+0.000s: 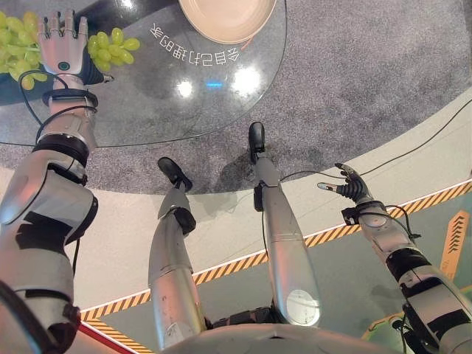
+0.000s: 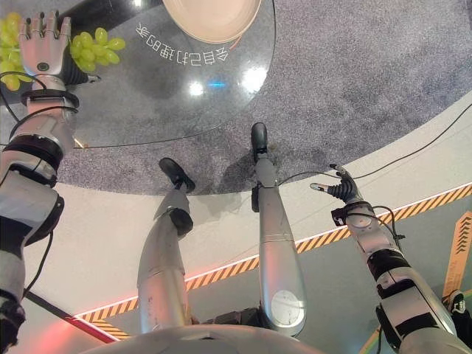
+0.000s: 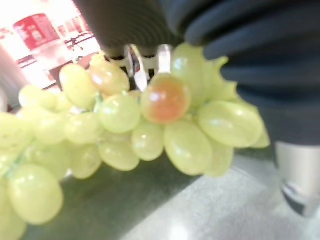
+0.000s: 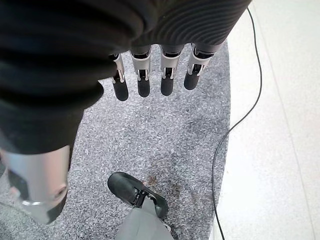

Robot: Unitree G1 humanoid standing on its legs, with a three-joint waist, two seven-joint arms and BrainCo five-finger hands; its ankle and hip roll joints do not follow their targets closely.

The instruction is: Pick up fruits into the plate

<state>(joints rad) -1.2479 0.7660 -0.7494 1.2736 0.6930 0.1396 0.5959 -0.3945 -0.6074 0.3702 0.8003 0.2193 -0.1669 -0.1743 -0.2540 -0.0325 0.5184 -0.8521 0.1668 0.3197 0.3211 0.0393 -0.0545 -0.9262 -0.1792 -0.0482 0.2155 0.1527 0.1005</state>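
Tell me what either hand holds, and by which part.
Right hand: nothing. Left hand lies over the grapes; it does not grip them.

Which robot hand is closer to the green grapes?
Left. The left hand is right over the green grapes on the glass table. The right hand hangs open far off, above the floor beside the table.

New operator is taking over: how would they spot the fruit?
On the round glass table, look at the robot's far left edge, away from the pale plate. The green grape bunch lies under the left robot hand, the only fruit there.
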